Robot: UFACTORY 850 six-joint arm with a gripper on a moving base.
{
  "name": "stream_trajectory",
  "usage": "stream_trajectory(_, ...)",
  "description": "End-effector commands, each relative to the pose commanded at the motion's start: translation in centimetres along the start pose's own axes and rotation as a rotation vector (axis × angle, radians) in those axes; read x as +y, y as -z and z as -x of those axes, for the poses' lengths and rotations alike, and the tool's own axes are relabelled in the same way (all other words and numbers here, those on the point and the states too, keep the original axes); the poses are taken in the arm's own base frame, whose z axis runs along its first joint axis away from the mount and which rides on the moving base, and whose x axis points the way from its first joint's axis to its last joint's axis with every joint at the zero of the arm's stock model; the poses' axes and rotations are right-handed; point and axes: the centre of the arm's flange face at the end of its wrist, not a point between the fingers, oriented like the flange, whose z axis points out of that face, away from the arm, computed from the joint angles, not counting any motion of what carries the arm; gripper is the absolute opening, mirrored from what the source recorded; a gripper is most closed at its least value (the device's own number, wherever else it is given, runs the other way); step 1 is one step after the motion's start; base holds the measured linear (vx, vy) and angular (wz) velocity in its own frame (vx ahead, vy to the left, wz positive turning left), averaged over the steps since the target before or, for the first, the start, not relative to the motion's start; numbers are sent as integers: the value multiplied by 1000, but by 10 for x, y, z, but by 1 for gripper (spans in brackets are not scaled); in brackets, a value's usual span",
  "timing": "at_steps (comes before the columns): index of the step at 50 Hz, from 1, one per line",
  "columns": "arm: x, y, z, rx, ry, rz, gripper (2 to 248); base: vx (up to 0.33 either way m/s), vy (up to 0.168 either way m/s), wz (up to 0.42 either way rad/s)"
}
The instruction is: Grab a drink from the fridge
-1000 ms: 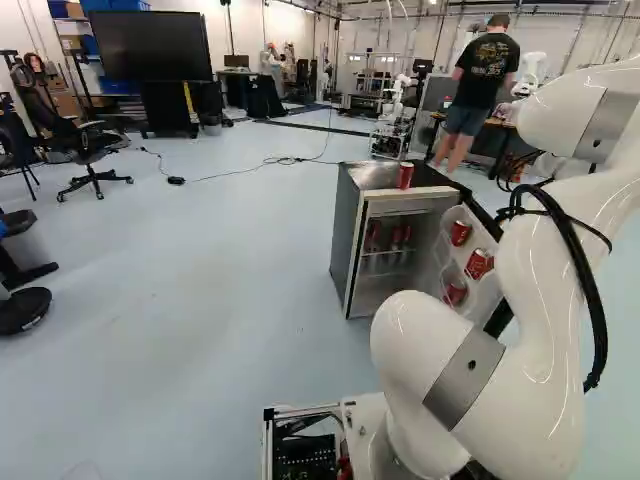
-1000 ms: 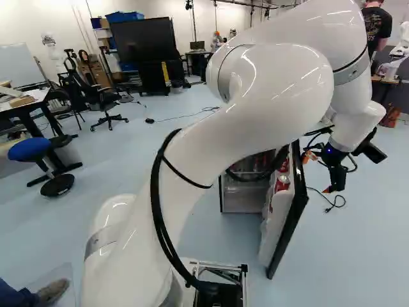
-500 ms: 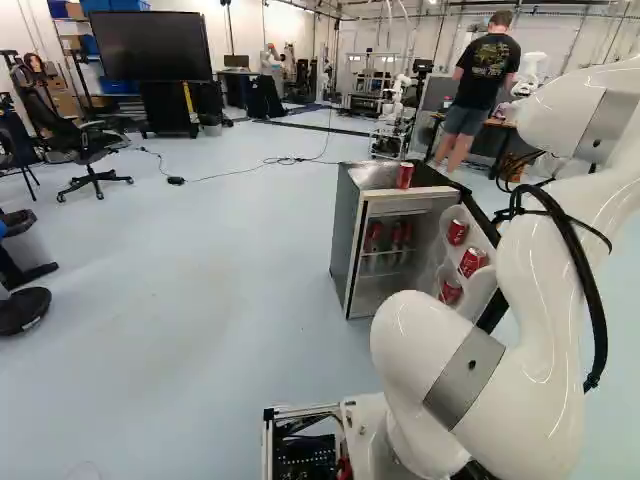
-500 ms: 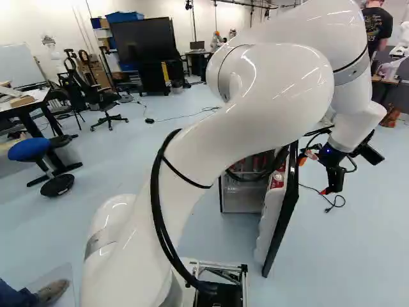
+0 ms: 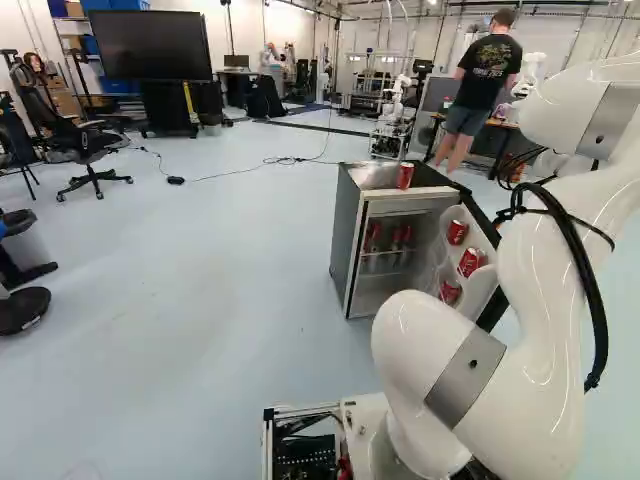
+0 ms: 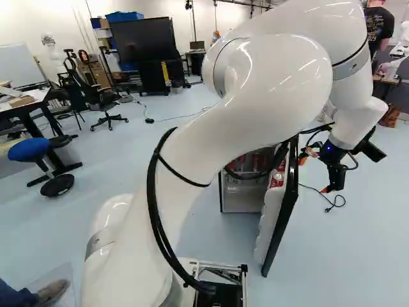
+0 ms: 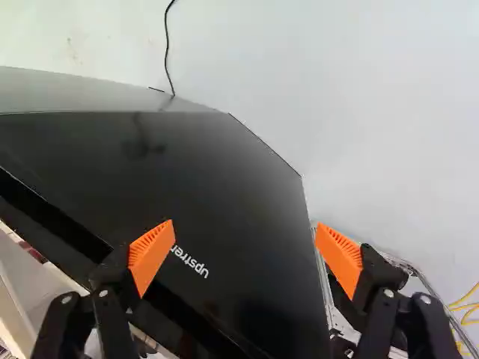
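Black door (image 7: pixel 97 164) lies ahead of the claw (image 7: pixel 245 227), spread wide and empty, with red cans (image 5: pixel 472 262) on the door's far side, so reaching straight could push it closed.

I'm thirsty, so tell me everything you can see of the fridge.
The small, boxy fridge stands upright on the floor, grey-sided, with a shiny top bearing one red can. Its door, smooth black outside and white inside, hangs open; three red cans show on its inner side, others inside the fridge. The open pincer is by the door's outer face; contact is unclear.
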Motion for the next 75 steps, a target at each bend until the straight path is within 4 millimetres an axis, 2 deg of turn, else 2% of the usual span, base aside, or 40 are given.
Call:
stream_trajectory(17,2,1,-3,4,-3,-1,247,0,0,0)
stream_trajectory(36,25,6,-20,30,-36,-4,247,0,0,0)
stream_trajectory(57,53,12,5,-4,-80,4,247,0,0,0)
stream_trajectory(75,49,10,34,-43,-76,11,247,0,0,0)
